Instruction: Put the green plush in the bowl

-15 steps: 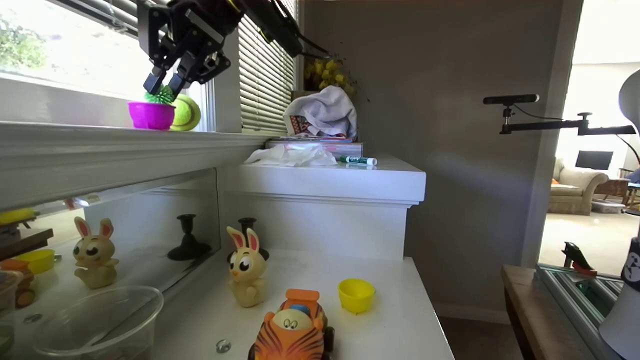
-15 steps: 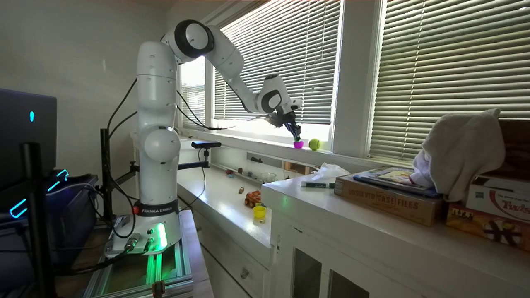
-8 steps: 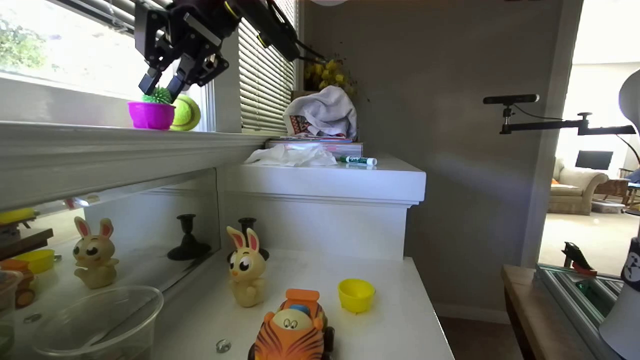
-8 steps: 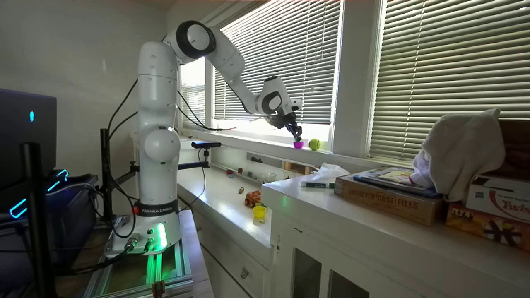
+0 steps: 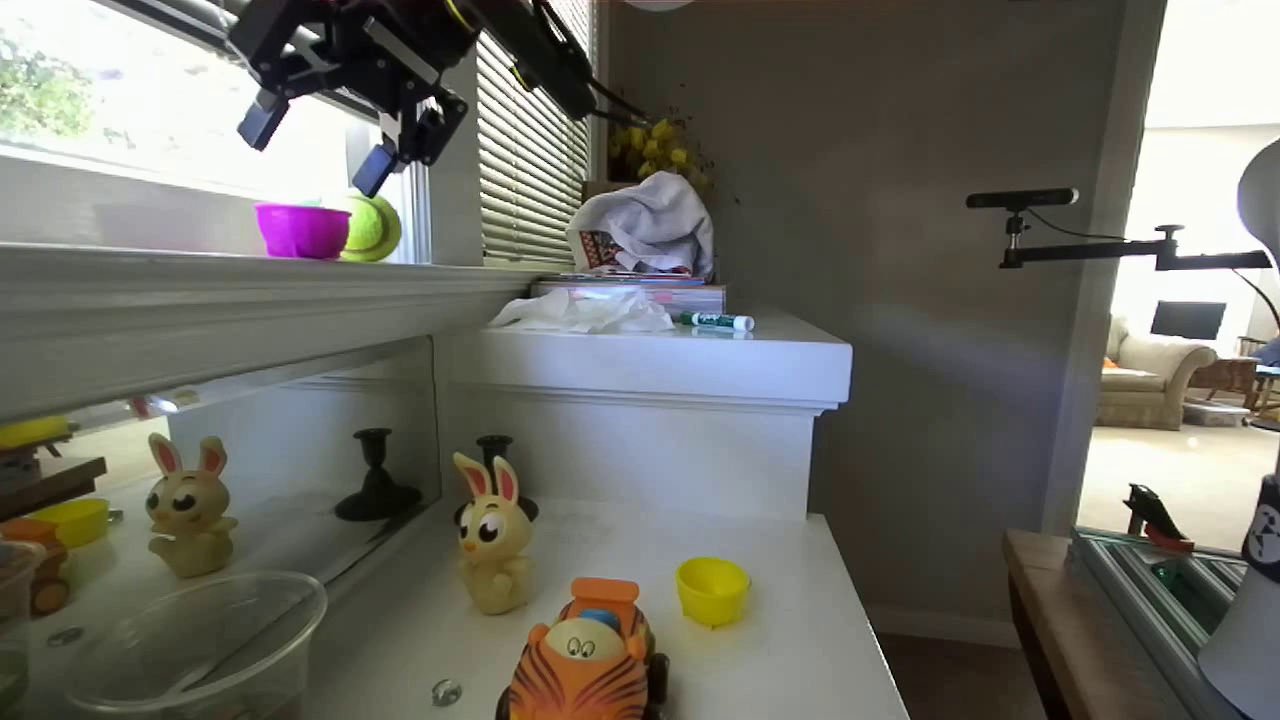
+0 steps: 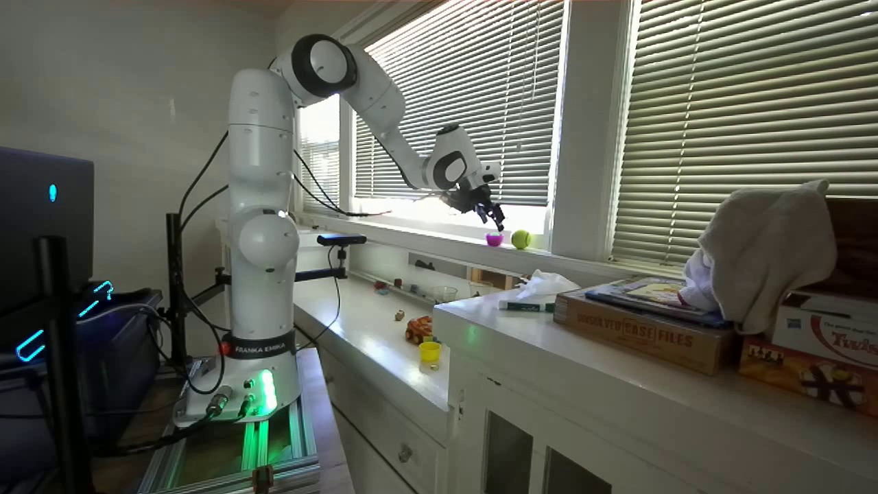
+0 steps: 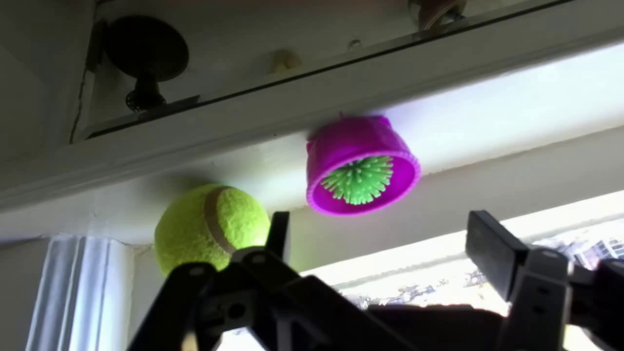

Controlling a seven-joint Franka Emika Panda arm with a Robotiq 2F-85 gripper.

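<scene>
1. Black fingers [image 7: 495, 253] of the gripper [image 5: 318, 147] stand spread wide, with only air between their pads.
2. Both fingertips hang above the white sill [image 7: 468, 114] and the magenta bowl [image 5: 303, 232], apart from the bowl's rim.
3. One fingertip hangs near a tennis ball [image 6: 521, 239]; a narrow gap shows between them in an exterior view, while in the wrist view that finger covers part of the ball.
4. On the same sill, this ball sits just beside the bowl, not touching, close to the window frame [image 7: 80, 287].
5. Lower down, on a white counter [image 5: 790, 560], stand a tan bunny figure [image 5: 493, 560] and an orange tiger-striped car [image 5: 580, 660], with a glass bead [image 5: 447, 692] lying near the car. A dark candlestick [image 5: 494, 447], partly hidden, rises behind the bunny.
6. On a higher ledge [image 5: 650, 365] lie crumpled white tissue [image 5: 590, 312], a green-and-white marker [image 5: 715, 321] and several boxes [image 6: 645, 333], with a white towel [image 6: 775, 254] draped over part of the stack; all are well apart from the gripper.
7. The magenta bowl stands upright, and the green plush [image 7: 359, 180], a spiky ball, rests inside it, lying nearer one side of the inner wall. In an exterior view the bowl's wall hides it.
8. A yellow cup [image 5: 712, 592] stands upright on the counter near the car. A clear plastic cup [image 5: 290, 650] stands near the mirror [image 5: 290, 450]; its contents cannot be made out.
</scene>
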